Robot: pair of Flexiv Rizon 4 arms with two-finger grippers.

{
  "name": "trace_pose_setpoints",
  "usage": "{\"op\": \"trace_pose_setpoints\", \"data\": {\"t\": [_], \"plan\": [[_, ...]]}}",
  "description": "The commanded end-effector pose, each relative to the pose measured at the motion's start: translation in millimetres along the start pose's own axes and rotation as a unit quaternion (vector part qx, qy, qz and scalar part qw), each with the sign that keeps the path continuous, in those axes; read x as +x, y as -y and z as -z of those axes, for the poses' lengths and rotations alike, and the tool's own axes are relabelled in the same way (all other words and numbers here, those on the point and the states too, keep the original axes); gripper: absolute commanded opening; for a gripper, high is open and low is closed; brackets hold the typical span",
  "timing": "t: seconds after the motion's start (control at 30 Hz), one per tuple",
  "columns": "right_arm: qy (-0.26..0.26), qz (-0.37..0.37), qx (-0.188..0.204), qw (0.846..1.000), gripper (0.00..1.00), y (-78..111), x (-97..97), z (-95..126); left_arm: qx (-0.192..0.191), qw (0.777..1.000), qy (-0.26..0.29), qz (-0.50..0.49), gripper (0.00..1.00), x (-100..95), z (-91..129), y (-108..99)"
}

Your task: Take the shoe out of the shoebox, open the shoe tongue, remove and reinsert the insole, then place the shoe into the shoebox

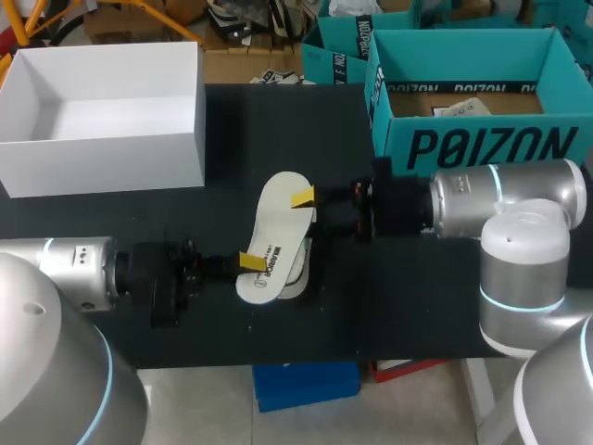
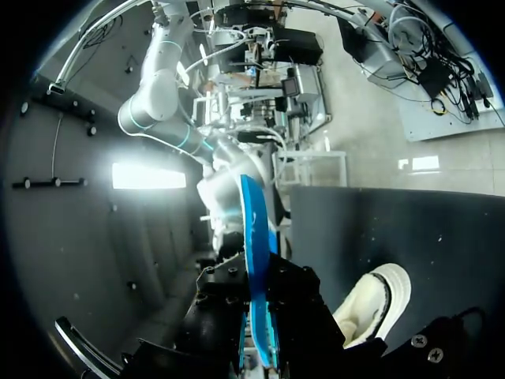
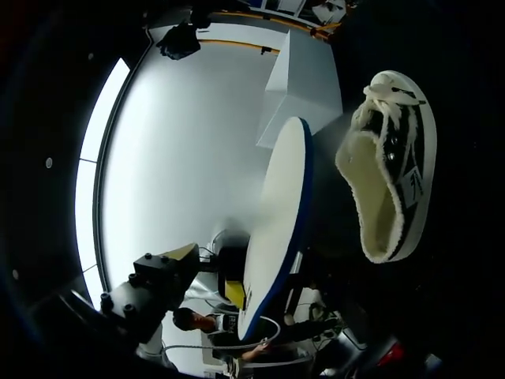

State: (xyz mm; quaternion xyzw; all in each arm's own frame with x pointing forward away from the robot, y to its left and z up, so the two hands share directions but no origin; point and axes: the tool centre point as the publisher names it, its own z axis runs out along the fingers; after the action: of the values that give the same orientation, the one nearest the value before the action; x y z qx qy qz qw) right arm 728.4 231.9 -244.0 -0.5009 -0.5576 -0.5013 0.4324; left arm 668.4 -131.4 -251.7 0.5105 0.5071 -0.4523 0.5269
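A white insole (image 1: 276,232) with a blue underside hangs in the air over the shoe (image 1: 298,271), which rests on the black table. My left gripper (image 1: 248,262) is shut on the insole's heel end; in the left wrist view the blue edge (image 2: 256,260) rises from between its black fingers. My right gripper (image 1: 306,199) stands open around the toe end. In the right wrist view one fingertip (image 3: 183,254) stays clear of the insole (image 3: 276,213). The fleece-lined shoe (image 3: 390,181) (image 2: 371,304) lies beside and below the insole. The open white shoebox (image 1: 102,139) sits at the far left.
A teal cardboard box (image 1: 473,139) stands at the far right, close behind my right arm. A second teal box (image 1: 338,46) is behind it. Black tabletop (image 1: 232,195) lies bare between the white shoebox and the shoe.
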Motion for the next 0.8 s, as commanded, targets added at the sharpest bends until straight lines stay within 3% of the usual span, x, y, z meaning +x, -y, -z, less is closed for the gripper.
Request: {"op": "trace_pose_setpoints", "data": {"t": [0.03, 0.2, 0.23, 0.27, 0.3, 0.33, 0.37, 0.8], "plan": [[-0.003, -0.003, -0.01, 1.0, 0.81, 10.3, -2.4, -8.0, -0.003, 1.0, -0.002, -0.002, 0.0, -0.3, -0.5, 2.2], [-0.007, -0.005, -0.01, 1.0, 0.76, 14.4, -5.1, -13.4, -0.003, 1.0, -0.002, -0.002, 0.0, -0.3, -0.5, 2.2], [-0.007, -0.006, -0.01, 1.0, 0.68, 14.5, -5.2, -13.8, -0.003, 1.0, -0.002, -0.002, 0.0, -0.3, -0.5, 2.2], [-0.007, -0.006, -0.01, 1.0, 0.5, 14.5, -5.3, -14.2, -0.003, 1.0, -0.002, -0.002, 0.0, -0.3, -0.5, 2.2], [-0.007, -0.007, -0.009, 1.0, 0.43, 14.4, -5.3, -14.3, -0.003, 1.0, -0.002, -0.002, 0.0, -0.3, -0.5, 2.2], [-0.006, -0.007, -0.009, 1.0, 0.16, 13.8, -5.3, -14.8, -0.003, 1.0, -0.002, -0.002, 0.0, -0.3, -0.5, 2.2], [-0.004, -0.007, -0.007, 1.0, 0.0, 13.1, -5.4, -15.2, -0.003, 1.0, -0.002, -0.002, 0.0, -0.3, -0.5, 2.2], [-0.002, -0.007, -0.005, 1.0, 0.0, 12.4, -5.7, -15.6, -0.003, 1.0, -0.002, -0.002, 0.0, -0.3, -0.5, 2.2]]}}
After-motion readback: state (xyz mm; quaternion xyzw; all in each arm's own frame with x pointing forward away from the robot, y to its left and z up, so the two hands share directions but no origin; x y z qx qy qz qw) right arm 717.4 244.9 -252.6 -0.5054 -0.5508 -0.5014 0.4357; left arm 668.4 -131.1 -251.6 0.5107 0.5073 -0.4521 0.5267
